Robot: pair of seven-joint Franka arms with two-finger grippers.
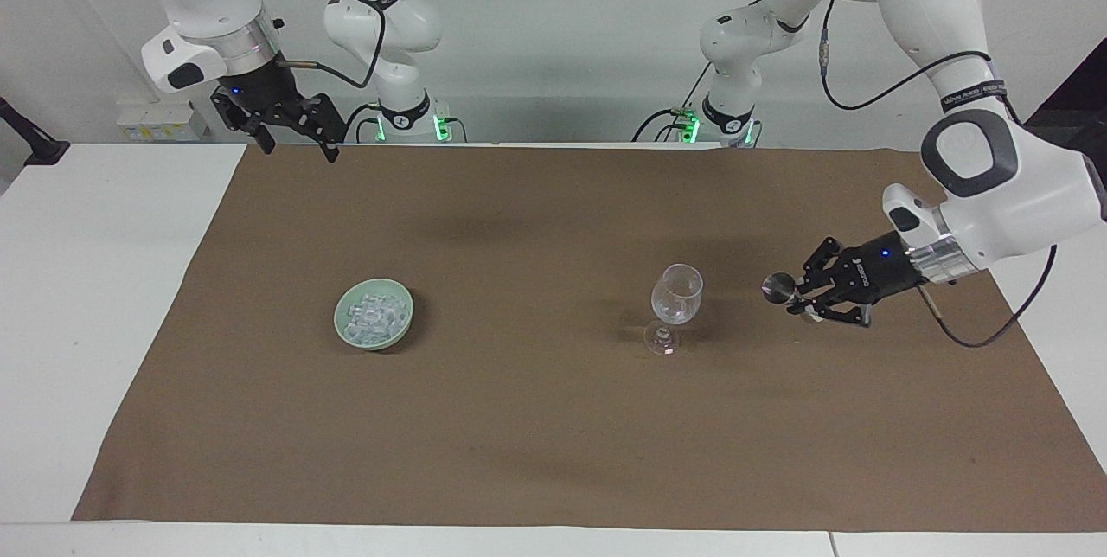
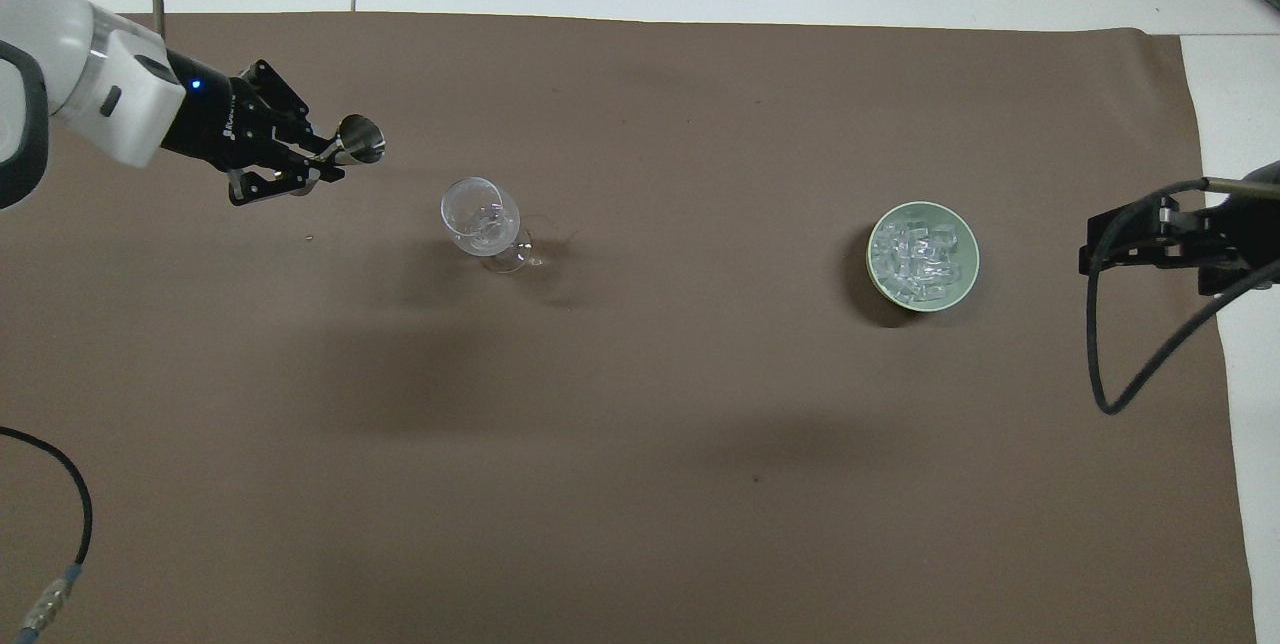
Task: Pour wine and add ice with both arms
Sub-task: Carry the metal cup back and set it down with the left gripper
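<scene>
Where the brown mat [image 1: 553, 419] covers the white table [image 1: 95, 297], only two things stand on it: one clear stemmed glass [image 1: 675, 297] toward the left arm's end, upright, and one pale green bowl [image 1: 374, 314] toward the right arm's end, well apart from the glass. The ice [image 1: 373, 316] lies heaped in the bowl, many small clear cubes, too many and too small to count. Open mat lies between glass and bowl, with nothing standing there.

The left gripper [image 1: 813, 293] hangs low over the mat beside the glass, toward its own arm's end, apart from the glass. Its fingers are clamped on one small metal jigger [image 1: 777, 287], held on its side with a mouth turned toward the glass.

The right gripper [image 1: 298, 135] waits raised above the mat's short edge, at its own end of the table, its fingers spread apart and holding nothing. A black cable [image 2: 1120, 364] loops below it in the overhead view.
</scene>
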